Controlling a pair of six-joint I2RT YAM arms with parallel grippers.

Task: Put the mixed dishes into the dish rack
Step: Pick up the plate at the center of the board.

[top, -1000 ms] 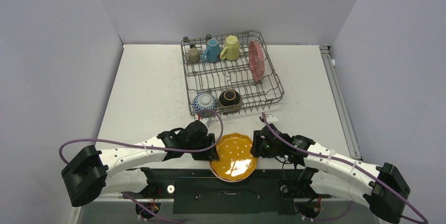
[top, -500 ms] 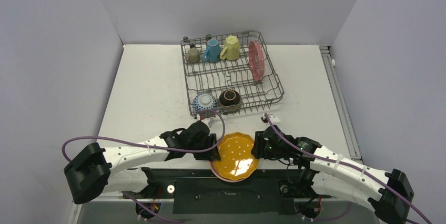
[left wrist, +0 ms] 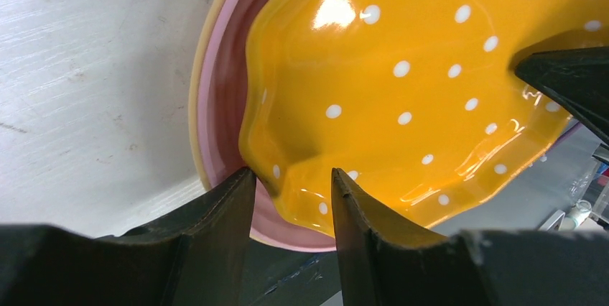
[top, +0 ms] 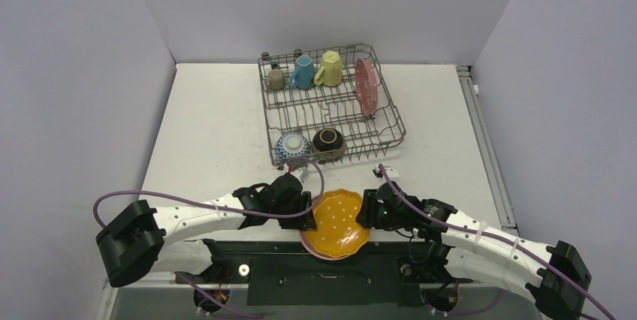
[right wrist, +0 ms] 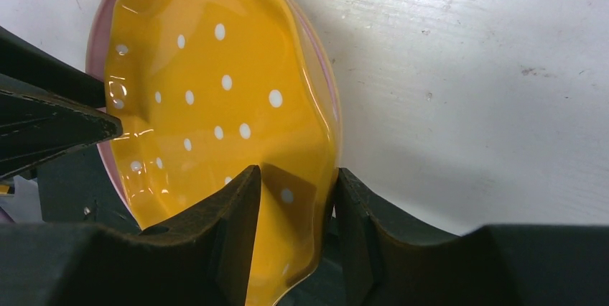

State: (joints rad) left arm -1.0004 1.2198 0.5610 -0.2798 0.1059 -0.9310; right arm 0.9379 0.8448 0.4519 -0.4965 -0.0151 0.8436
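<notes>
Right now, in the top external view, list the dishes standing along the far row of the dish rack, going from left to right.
small grey-olive mug → blue mug → yellow mug → pink plate, standing on edge

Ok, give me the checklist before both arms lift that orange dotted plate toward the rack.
1. Left tool astride the rim of the orange scalloped white-dotted plate: ok.
2. Left tool pinching that rim firmly: cannot tell.
3. Right tool astride the opposite rim: ok.
4. Pink plate beneath free of both tools: cannot tell.
5. Grey wire dish rack has bare tine rows in its middle: ok.
</notes>
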